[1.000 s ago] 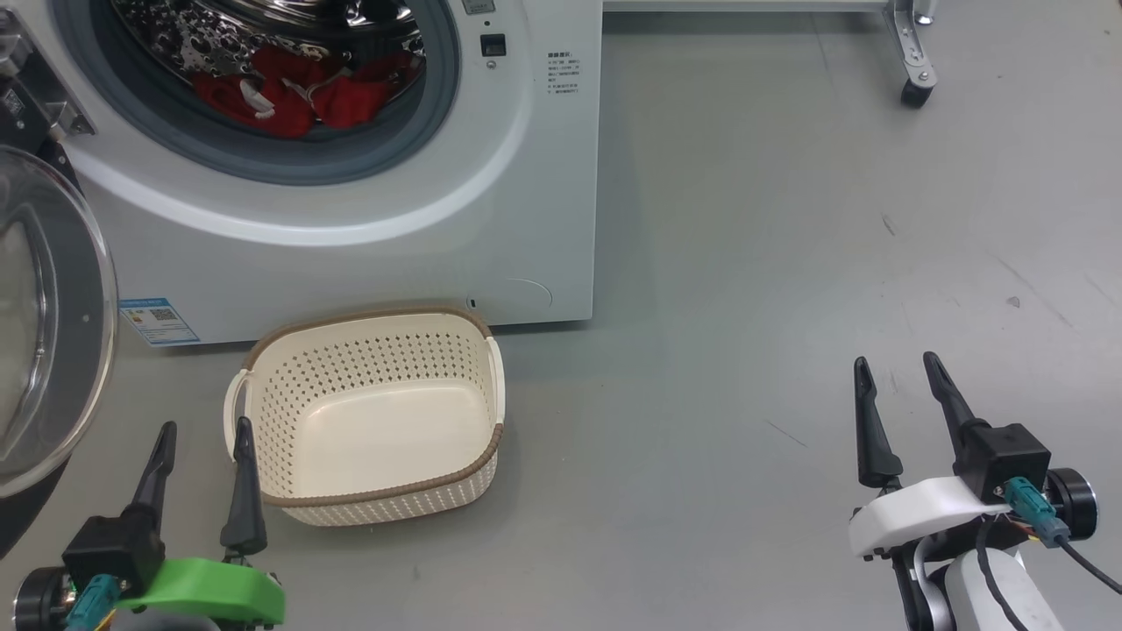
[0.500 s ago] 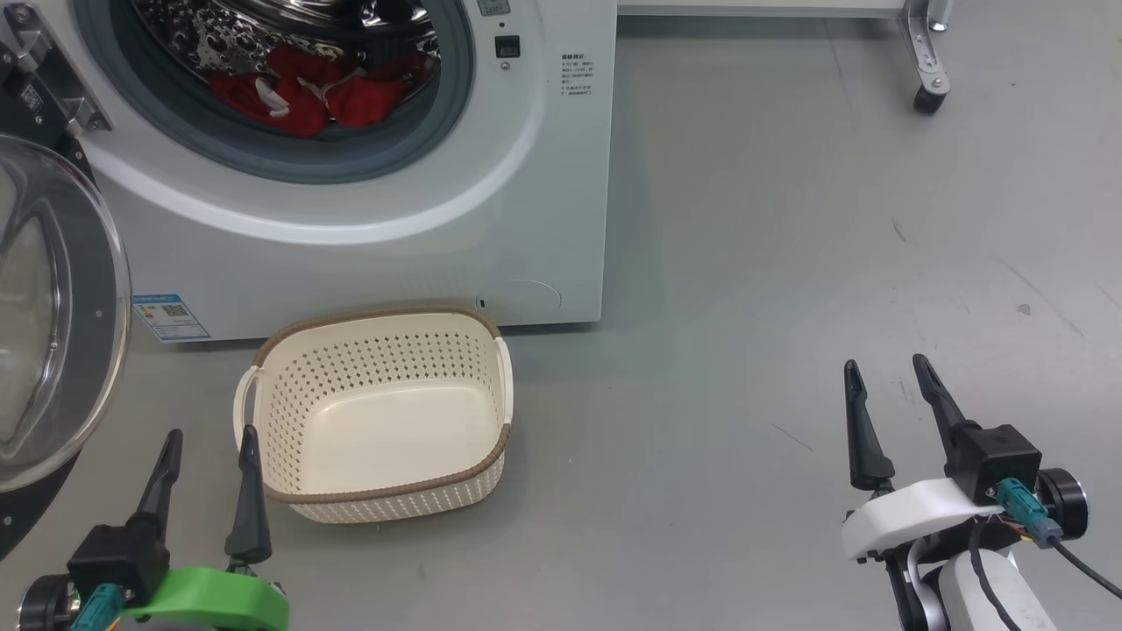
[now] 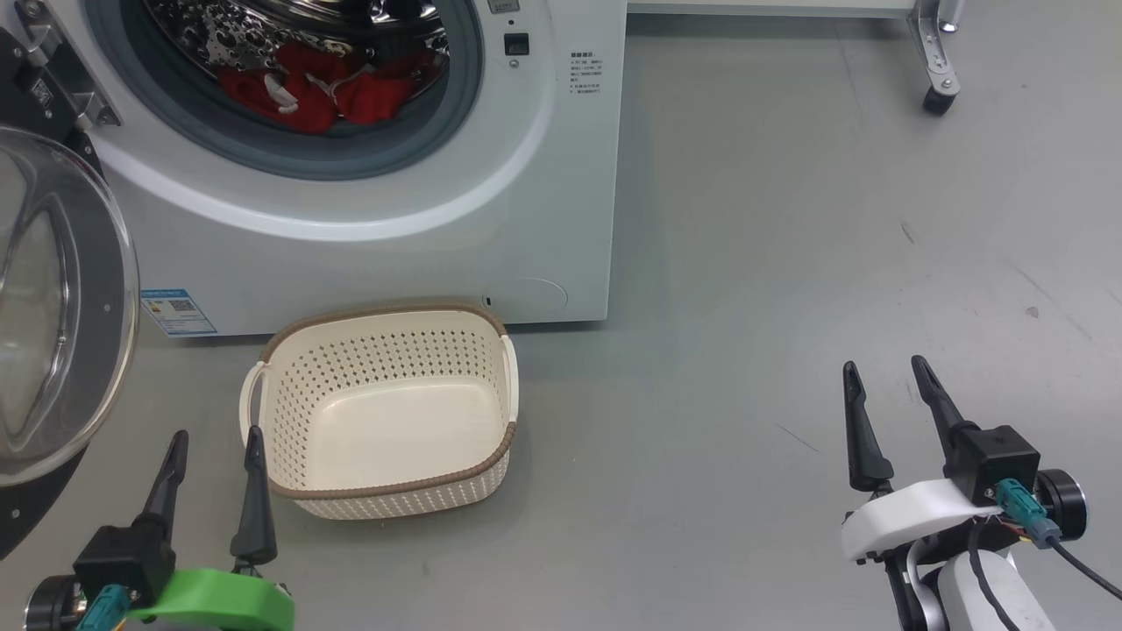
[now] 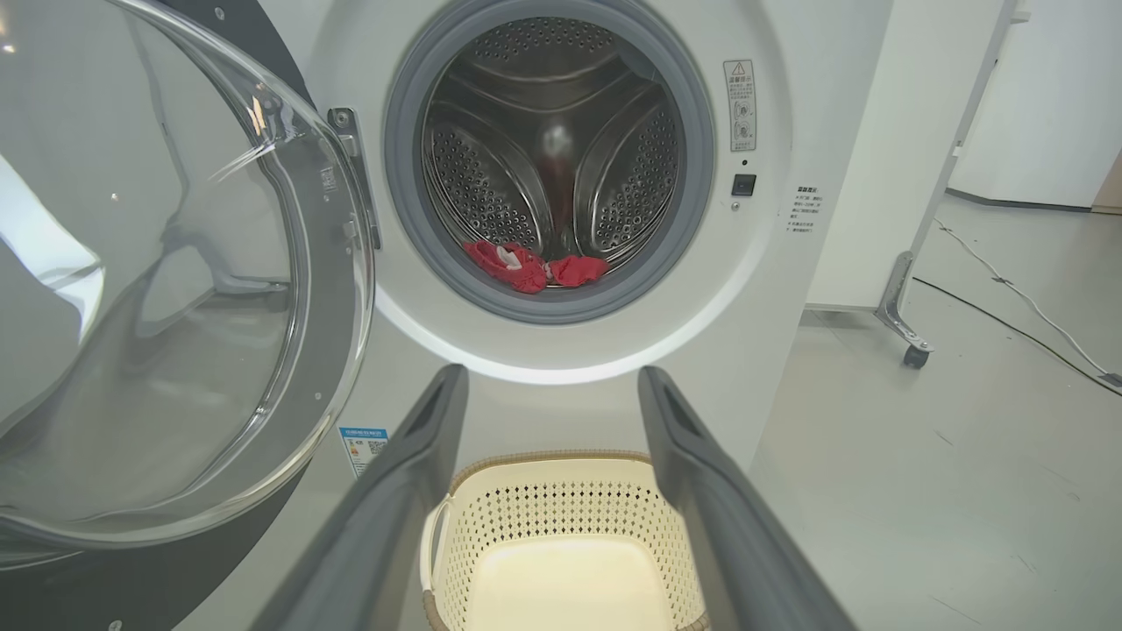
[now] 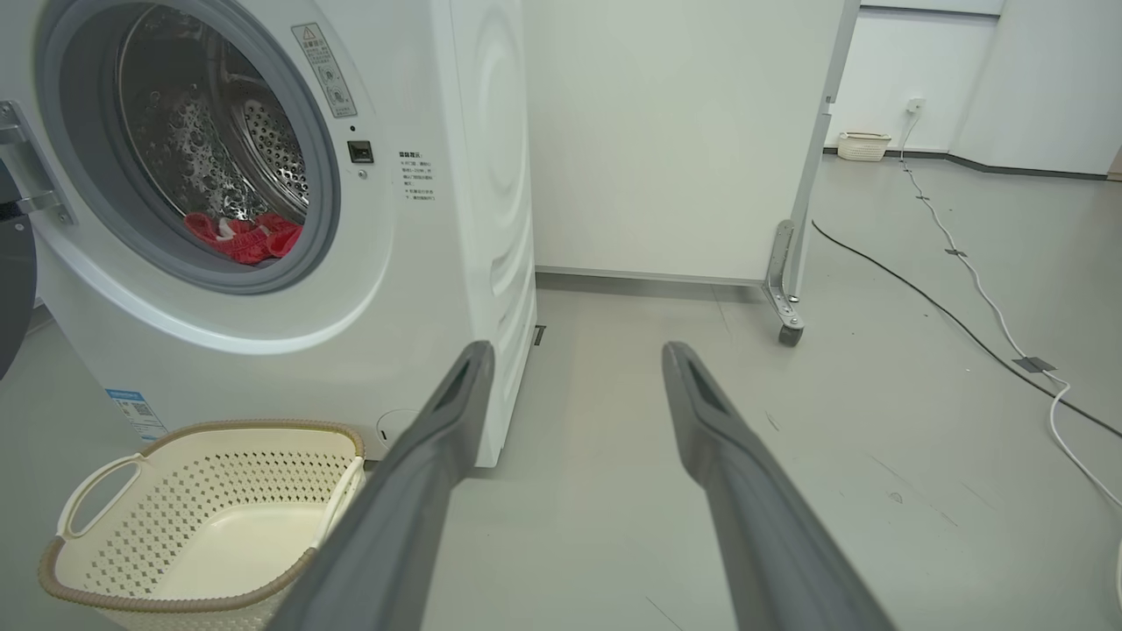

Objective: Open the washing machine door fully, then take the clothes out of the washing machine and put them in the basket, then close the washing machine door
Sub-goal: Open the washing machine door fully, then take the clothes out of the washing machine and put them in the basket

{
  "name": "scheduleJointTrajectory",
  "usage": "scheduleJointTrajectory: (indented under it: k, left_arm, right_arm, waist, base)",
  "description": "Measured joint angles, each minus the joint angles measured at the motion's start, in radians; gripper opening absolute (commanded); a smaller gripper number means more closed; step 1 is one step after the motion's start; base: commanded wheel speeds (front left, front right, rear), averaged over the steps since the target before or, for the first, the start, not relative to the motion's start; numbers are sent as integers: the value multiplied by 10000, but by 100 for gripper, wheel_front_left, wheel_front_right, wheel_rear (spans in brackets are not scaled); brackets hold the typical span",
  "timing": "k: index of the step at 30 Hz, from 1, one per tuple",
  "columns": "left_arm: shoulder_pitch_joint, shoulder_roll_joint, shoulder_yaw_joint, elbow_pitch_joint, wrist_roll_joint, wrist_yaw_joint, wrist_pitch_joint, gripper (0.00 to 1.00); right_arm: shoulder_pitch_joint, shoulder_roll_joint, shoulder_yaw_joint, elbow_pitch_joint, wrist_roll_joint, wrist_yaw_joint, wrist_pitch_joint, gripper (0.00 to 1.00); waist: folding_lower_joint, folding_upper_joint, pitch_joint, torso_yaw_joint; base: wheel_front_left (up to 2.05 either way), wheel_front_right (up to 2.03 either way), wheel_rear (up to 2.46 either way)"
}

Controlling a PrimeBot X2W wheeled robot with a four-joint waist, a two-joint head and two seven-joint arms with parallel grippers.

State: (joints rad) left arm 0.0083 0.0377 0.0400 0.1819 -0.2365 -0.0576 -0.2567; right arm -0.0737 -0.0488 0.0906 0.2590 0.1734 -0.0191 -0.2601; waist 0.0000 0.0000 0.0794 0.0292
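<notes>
I see the washing machine door (image 3: 53,307) hanging wide open at my left, and the clothes (image 3: 324,92) lie in a red heap low in the drum of the washing machine (image 3: 368,254). The basket (image 3: 390,309) stands on the floor just in front of the machine. My left gripper (image 3: 217,434) hovers just beside the basket and my right gripper (image 3: 884,364) well off to the right, both with jaws spread, holding nothing.
</notes>
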Motion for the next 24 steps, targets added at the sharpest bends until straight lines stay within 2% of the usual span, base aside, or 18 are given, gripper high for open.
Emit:
scheduleJointTrajectory:
  k: [12,24]
  left_arm:
    - [45,2,-81,8,-186,44,0,100]
    - [155,2,-96,12,-261,102,0,100]
  right_arm:
    - [1,6,54,105,-2,81,0,100]
    - [2,23,105,151,-2,92,0,100]
  waist:
    - [0,0,-46,95]
    - [0,0,7,192]
  base:
    - [32,-32,0]
    - [83,-83,0]
